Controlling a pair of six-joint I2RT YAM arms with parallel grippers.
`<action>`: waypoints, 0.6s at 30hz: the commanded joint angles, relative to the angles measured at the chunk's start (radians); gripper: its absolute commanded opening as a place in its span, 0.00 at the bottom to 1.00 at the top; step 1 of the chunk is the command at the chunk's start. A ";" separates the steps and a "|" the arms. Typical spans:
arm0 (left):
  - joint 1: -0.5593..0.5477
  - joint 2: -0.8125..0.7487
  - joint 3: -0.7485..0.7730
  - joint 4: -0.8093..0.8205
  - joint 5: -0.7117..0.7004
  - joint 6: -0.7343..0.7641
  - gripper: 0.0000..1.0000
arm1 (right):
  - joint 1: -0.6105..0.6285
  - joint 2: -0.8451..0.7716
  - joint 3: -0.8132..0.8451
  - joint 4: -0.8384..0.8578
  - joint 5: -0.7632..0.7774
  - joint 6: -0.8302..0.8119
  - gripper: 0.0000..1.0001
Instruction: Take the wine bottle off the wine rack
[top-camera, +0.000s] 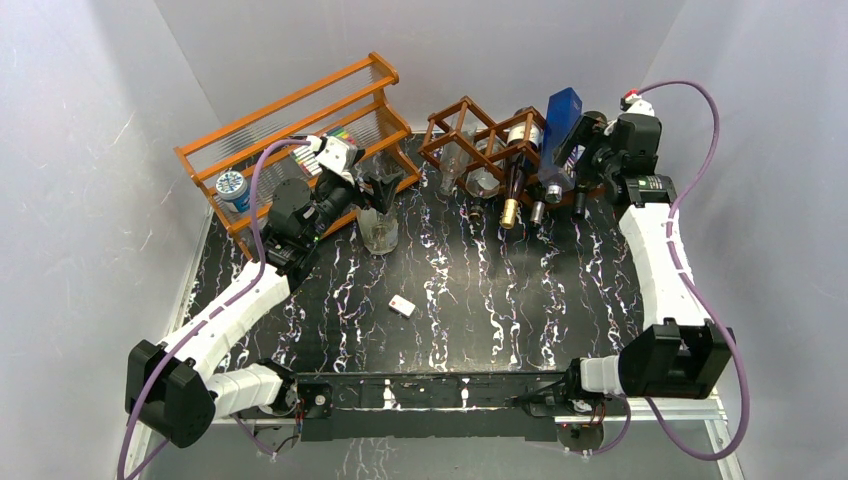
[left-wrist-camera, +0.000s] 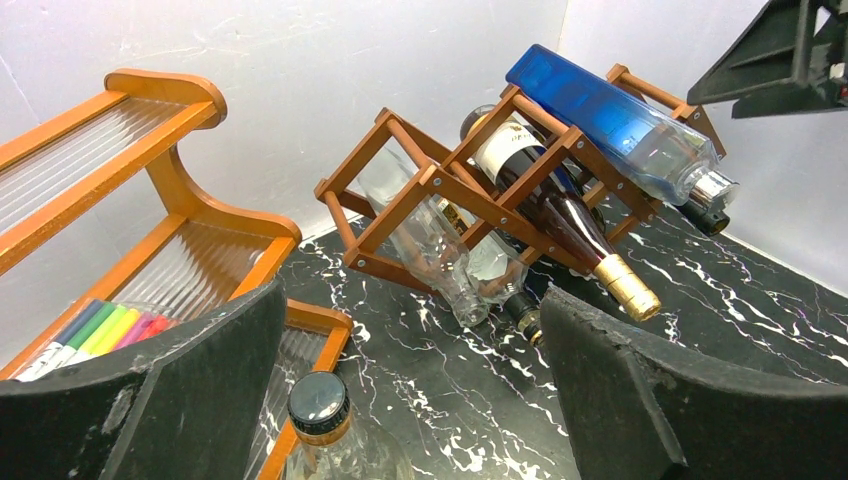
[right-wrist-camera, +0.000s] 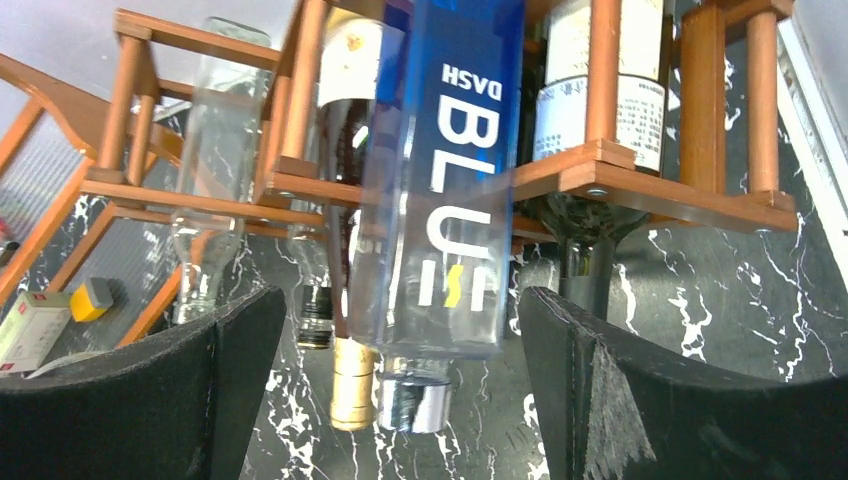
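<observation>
Rack: dark reddish-brown wooden lattice wine rack (top-camera: 470, 135), standing rear right.
Bottle: blue square glass bottle (right-wrist-camera: 450, 150), lying tilted atop rack.
Right gripper (right-wrist-camera: 400, 300): jaws apart, facing bottle, not touching it.
Left gripper (left-wrist-camera: 412, 295): jaws apart, empty.

White arm links (top-camera: 655, 260), black joints (top-camera: 170, 390), purple cables (top-camera: 254, 200), dark claw pads (left-wrist-camera: 180, 400).
</observation>
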 joint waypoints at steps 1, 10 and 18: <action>-0.004 -0.010 0.011 0.032 0.010 0.003 0.98 | -0.053 0.022 -0.001 0.024 -0.063 0.007 0.98; -0.004 -0.009 0.011 0.032 0.013 0.005 0.98 | -0.076 0.097 0.005 0.042 -0.192 0.002 0.98; -0.004 -0.007 0.011 0.033 0.018 0.004 0.98 | -0.075 0.166 0.018 0.047 -0.269 0.013 0.98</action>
